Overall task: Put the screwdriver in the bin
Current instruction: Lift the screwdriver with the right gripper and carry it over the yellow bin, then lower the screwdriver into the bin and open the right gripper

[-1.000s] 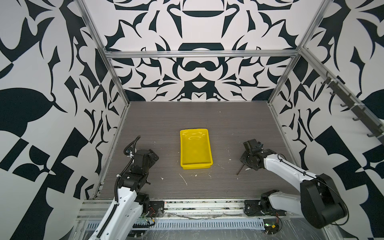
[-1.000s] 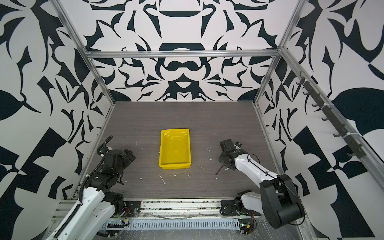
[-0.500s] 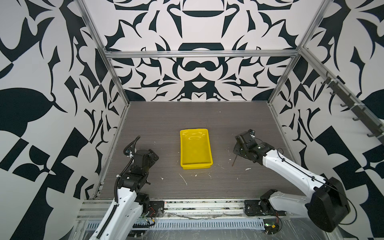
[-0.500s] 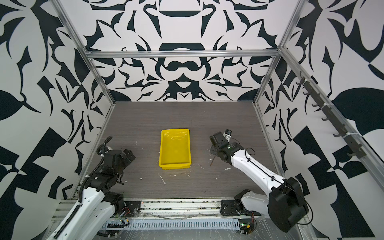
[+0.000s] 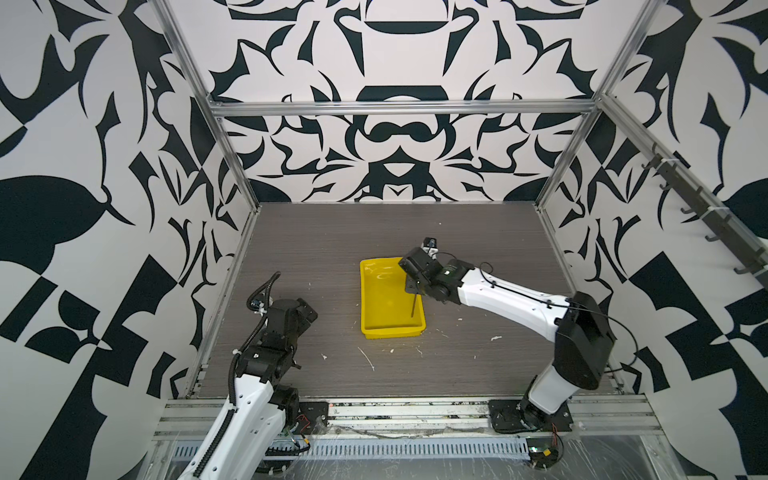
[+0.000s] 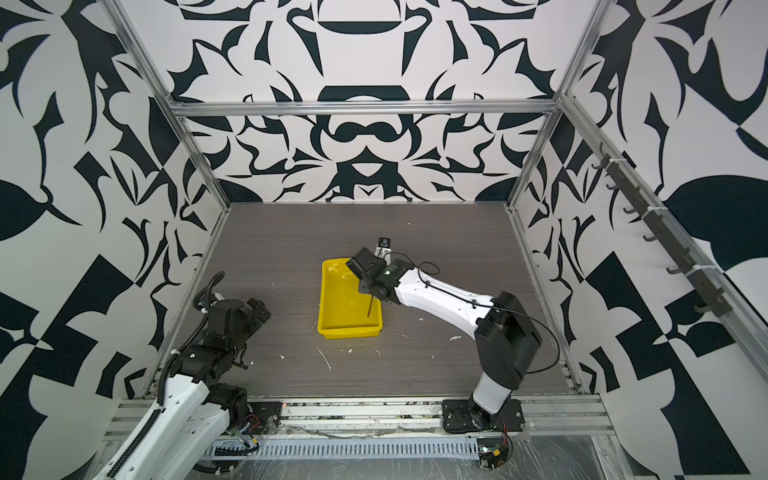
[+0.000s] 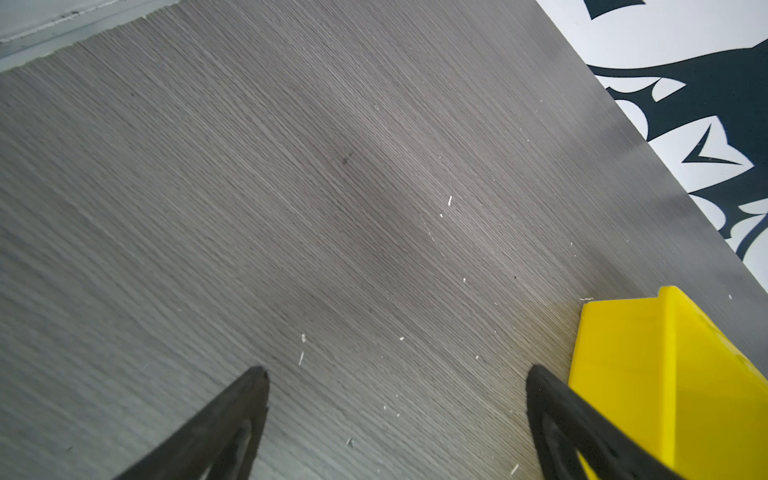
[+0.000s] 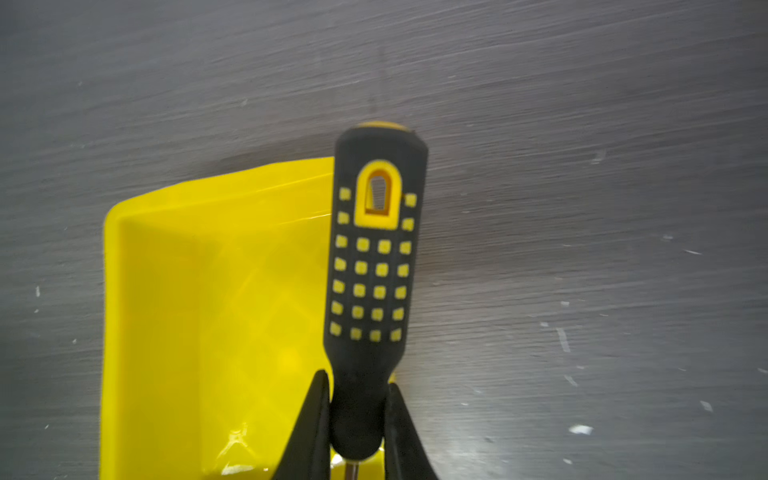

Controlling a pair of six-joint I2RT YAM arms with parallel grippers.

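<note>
The jaws of the right gripper [image 8: 357, 381] are clamped on the screwdriver [image 8: 376, 270], which is held over the bin [image 8: 166, 291].
The narrow neck of the handle is pinched between both fingers, and the dotted grip juts out beyond the fingertips. In both top views the thin shaft is seen pointing down inside the bin's right side; whether its tip touches cannot be told. The left gripper [image 7: 397, 372] is spread wide and empty above the table [image 7: 332, 187].
</note>
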